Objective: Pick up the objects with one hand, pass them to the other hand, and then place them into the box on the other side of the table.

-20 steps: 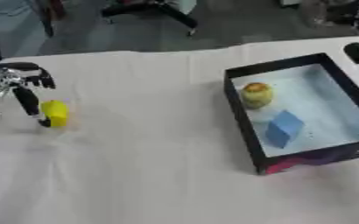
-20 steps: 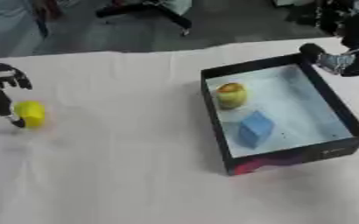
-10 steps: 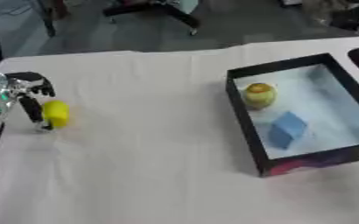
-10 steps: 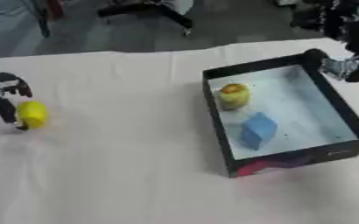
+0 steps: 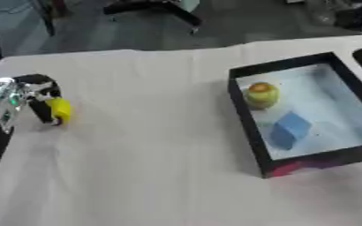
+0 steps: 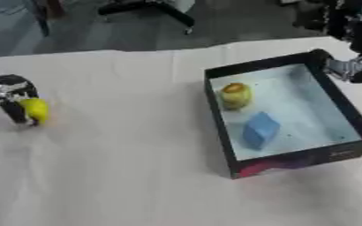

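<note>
A small yellow object (image 5: 60, 109) lies on the white cloth at the far left. My left hand (image 5: 27, 89) is on it, with a dark finger down its left side and the other fingers curled over its top. At the right stands the black box (image 5: 244, 118) with a pale blue floor. Inside are a yellow-green round object (image 5: 261, 94) and a blue block (image 5: 290, 129). My right hand (image 6: 356, 67) hovers over the box's far right corner; how its fingers stand is unclear.
The white cloth (image 5: 153, 154) covers the whole table between the yellow object and the box. Beyond the far table edge are a dark floor and the base of an office chair (image 5: 157, 8).
My left hand has come down and closed in around the yellow object, which has stayed in place. The right hand has stayed near the box's far corner.
</note>
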Controlling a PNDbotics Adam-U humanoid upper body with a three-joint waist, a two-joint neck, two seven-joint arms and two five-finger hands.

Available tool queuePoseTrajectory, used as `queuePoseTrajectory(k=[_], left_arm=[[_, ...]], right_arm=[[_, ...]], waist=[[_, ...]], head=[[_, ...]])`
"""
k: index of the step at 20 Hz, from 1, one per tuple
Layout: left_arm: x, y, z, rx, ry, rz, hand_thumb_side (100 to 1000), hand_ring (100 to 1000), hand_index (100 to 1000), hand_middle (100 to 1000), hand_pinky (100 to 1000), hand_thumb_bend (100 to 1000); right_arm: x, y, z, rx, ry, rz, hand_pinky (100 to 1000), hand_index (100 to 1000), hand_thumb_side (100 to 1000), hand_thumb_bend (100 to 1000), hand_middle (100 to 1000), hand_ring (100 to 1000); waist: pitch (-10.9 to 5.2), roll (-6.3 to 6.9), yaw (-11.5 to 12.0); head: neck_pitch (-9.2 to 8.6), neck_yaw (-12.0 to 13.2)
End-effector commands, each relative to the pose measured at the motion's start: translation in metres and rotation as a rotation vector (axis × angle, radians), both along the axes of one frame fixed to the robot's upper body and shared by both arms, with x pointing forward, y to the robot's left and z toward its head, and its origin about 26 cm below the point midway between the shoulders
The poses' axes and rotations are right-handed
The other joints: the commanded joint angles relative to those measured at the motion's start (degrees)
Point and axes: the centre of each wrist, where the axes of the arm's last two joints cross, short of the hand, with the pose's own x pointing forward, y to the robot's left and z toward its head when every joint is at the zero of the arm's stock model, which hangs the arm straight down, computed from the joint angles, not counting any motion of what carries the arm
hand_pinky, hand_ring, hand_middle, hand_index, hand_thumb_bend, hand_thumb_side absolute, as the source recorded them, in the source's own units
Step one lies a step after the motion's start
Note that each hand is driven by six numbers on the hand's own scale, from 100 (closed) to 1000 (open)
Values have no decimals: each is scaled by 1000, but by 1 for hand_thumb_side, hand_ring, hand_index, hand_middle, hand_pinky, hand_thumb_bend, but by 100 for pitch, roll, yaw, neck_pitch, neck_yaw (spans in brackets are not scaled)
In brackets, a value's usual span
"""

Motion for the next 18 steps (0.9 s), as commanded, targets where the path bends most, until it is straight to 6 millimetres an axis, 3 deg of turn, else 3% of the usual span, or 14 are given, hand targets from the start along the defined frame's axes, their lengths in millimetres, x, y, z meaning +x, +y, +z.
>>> queuePoseTrajectory(k=[1,5,10,18], left_arm=[[-1,6,19,16,-27,15,100,815,612,715,816,356],[-2,2,29,13,-53,-16,100,797,593,699,807,342],[-8,-11,61,-21,-146,-139,100,770,580,674,800,302],[-34,-36,100,-107,-294,-346,100,746,574,649,799,226]], right_arm=[[-5,-2,13,-14,-36,-4,1000,1000,100,192,781,1000],[-5,-4,12,-5,-29,-7,1000,1000,100,192,781,1000],[-5,-7,9,13,-14,-12,1000,1000,100,187,781,1000],[-6,-8,9,44,0,-7,1000,1000,100,186,781,1000]], waist=[[-47,-23,15],[-114,-41,46],[-232,-68,118],[-417,-99,186]], head=[[-31,21],[34,-30],[146,-165],[274,-370]])
